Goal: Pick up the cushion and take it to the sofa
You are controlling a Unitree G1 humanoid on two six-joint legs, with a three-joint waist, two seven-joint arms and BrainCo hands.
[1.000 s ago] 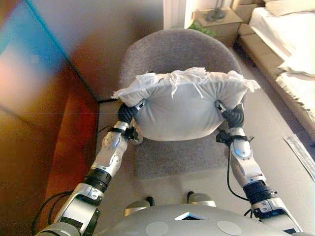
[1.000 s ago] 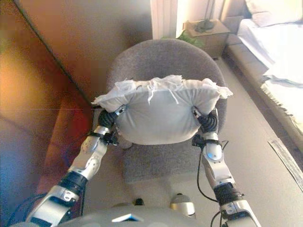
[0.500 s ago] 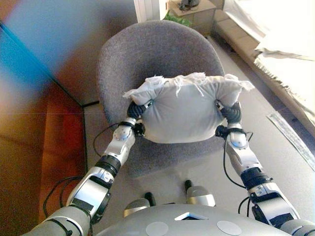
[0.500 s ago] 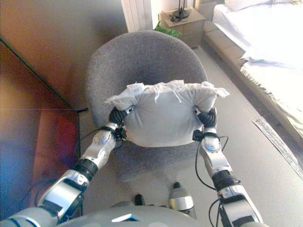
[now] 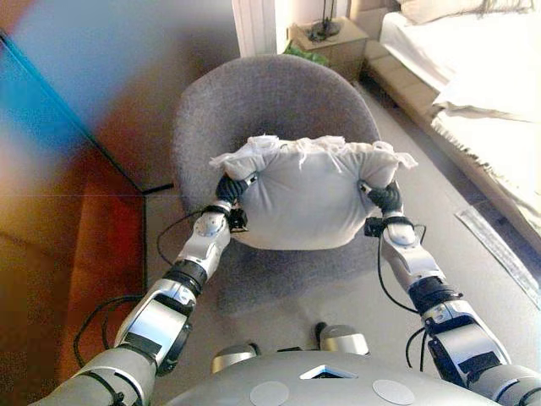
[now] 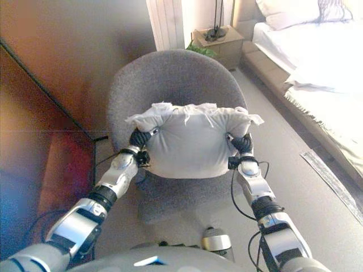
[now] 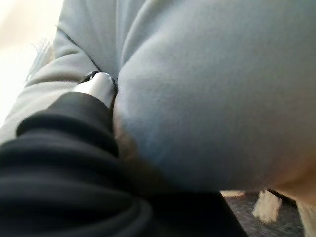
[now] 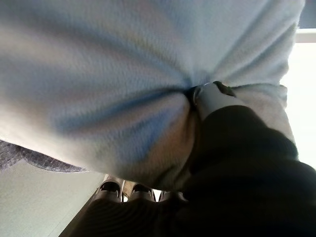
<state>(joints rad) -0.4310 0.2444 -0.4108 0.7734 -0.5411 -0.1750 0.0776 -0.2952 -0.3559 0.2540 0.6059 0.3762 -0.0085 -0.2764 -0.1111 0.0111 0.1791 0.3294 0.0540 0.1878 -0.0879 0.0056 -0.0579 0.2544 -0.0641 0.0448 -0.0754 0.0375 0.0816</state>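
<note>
A pale grey cushion [image 5: 308,190] with a frilled white top edge is held up between both hands, over the seat of a round grey chair [image 5: 270,97]. My left hand [image 5: 230,188] digs into its left side and my right hand [image 5: 385,199] into its right side. In the left wrist view the cushion cloth [image 7: 212,89] folds around a silver finger [image 7: 101,84]. In the right wrist view the cloth [image 8: 113,74] bunches around a finger [image 8: 210,96] in the same way. The rest of the fingers are buried in the cushion. A white-draped sofa or bed [image 5: 473,85] lies at the far right.
A dark wooden cabinet [image 5: 51,220] stands close on the left. A small bedside unit [image 5: 331,41] with a lamp base and a green plant [image 5: 296,52] sit behind the chair. Pale floor [image 5: 473,254] runs between the chair and the white-draped furniture.
The whole picture has shifted, so the camera moved. The cushion stays held between both hands over the chair and now looks slightly smaller and farther from the head.
</note>
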